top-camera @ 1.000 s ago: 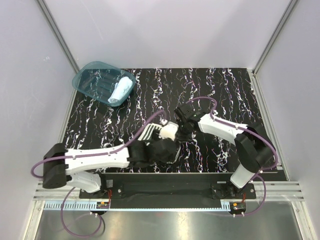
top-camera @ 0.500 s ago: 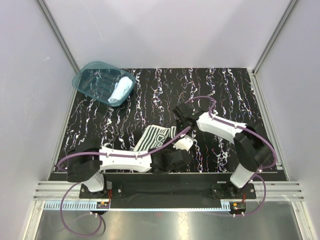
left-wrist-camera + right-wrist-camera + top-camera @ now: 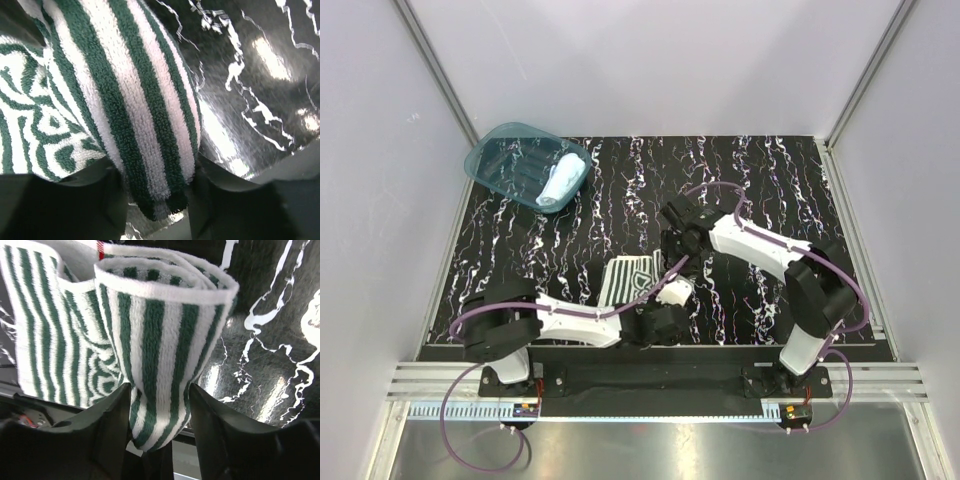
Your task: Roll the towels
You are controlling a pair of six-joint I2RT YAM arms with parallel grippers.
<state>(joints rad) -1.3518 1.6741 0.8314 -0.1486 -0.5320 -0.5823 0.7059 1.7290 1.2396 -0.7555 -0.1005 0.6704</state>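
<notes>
Towel point(image 3: 632, 277), green-and-white striped, partly rolled, sits squeezed between the fingers of the left hand point(image 3: 156, 192) and the right hand point(image 3: 158, 412).

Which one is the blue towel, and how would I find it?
On the black marbled table, look to the far left corner, where a clear teal tub sits. The pale blue towel lies rolled inside it, by the right wall. Unlike the green-and-white striped towel between the arms, it is plain.

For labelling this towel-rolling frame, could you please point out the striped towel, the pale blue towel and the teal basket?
striped towel point(image 3: 623, 276), top view, flat striped part.
pale blue towel point(image 3: 561, 178), top view, roll's middle.
teal basket point(image 3: 510, 160), top view, bare floor.
</notes>
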